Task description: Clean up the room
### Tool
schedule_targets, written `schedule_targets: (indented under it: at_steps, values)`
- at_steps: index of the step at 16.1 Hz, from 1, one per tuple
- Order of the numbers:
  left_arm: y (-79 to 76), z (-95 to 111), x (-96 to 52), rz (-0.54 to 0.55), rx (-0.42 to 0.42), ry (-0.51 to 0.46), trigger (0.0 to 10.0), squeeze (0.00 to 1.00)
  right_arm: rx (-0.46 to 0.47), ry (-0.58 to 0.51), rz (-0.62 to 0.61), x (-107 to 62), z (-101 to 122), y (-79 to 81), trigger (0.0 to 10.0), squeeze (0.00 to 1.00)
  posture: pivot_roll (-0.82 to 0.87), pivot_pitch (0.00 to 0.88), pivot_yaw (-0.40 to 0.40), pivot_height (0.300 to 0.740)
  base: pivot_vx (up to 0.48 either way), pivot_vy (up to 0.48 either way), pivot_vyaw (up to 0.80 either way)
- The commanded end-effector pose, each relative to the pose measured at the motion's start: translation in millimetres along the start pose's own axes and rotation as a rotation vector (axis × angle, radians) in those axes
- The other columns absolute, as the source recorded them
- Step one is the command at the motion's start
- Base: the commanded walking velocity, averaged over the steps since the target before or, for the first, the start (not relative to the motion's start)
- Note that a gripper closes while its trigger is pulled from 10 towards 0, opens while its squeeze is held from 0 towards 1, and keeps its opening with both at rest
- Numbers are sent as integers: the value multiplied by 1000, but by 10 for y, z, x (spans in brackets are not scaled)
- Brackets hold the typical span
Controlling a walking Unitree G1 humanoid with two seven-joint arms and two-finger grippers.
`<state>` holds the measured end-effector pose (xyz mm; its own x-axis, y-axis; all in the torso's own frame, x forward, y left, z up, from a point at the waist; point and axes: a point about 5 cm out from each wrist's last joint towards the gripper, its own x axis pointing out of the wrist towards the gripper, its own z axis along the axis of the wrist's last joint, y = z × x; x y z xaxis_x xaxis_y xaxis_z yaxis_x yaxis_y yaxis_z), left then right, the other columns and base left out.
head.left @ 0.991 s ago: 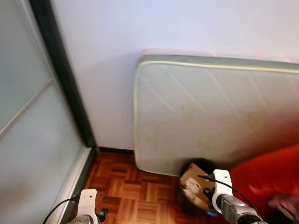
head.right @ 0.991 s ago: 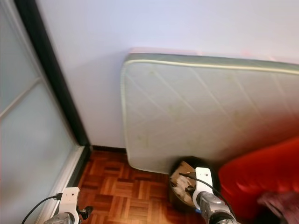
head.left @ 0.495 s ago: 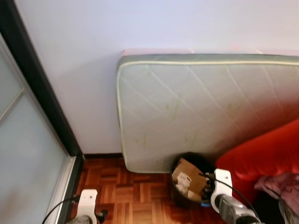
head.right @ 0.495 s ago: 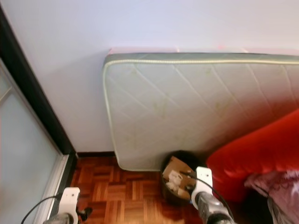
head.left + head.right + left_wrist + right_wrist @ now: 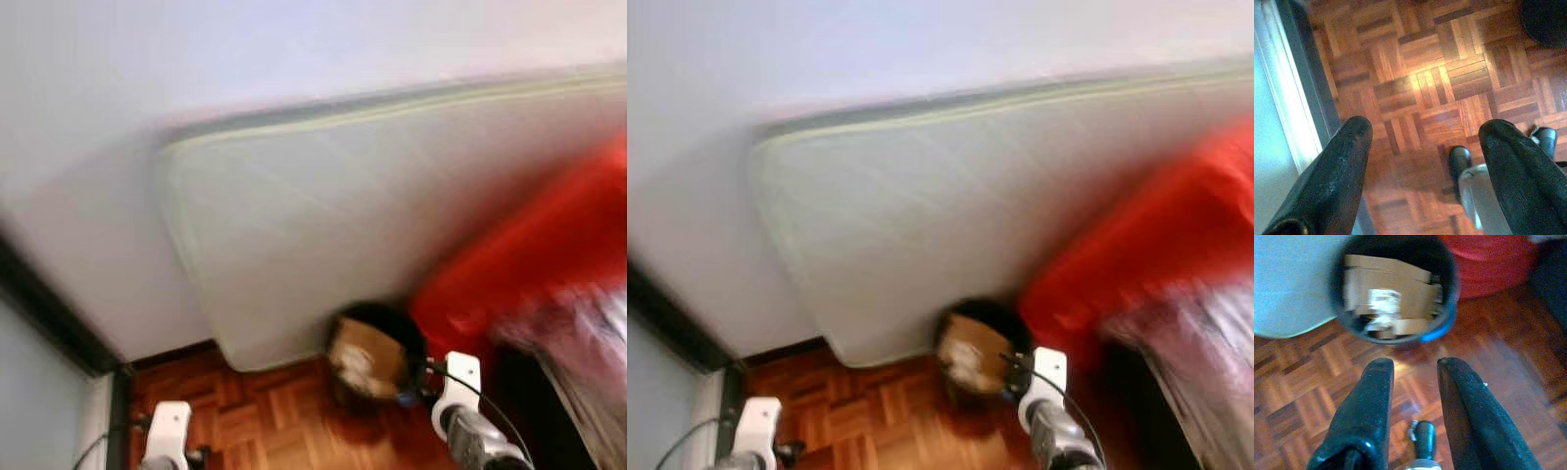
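A black round bin with cardboard and paper scraps inside stands on the parquet floor, between a leaning mattress and a red sofa. My right gripper hangs open above the floor just short of the bin, nothing between its fingers. My left gripper is open too, over bare parquet beside a sliding door's dark frame. The head views are blurred.
The pale mattress leans against the white wall. A heap of blurred pinkish cloth lies at the right beside the sofa. The glass door's dark frame closes off the left. Parquet floor lies open between door and bin.
The whole picture has swung and tilted, so the camera turned right; it is now blurred. Bin and mattress sit further left in view. Both arms have moved, staying at about the same height.
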<state>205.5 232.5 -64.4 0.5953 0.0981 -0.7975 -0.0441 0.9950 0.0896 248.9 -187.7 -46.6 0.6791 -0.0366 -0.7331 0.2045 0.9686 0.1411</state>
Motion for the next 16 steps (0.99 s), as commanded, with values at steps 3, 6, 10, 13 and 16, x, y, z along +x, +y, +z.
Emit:
schedule_targets:
  at_steps: [3,6,10,13,16]
  values:
    - [-73,-93,-5,-24,23,20,10000,0,-48,-243,-42,-45,163,-52,10000,0,66,0,21,740,0,0,-160]
    - [-76,-107,-8,-18,21,18,10000,0,-115,-388,-75,-97,276,-75,10000,0,67,2,1,740,0,0,0]
    - [-75,-122,-10,1,-10,12,10000,0,-193,-945,-20,-436,1350,-48,10000,0,61,15,-28,740,0,0,0]
    - [-77,-117,-9,1,-14,13,10000,0,-150,-1144,-17,-648,1704,74,10000,0,51,14,-31,740,0,0,0]
    - [-82,-106,-7,6,-18,7,10000,0,-232,-1272,-12,-871,1793,305,10000,0,53,0,-53,740,0,0,0]
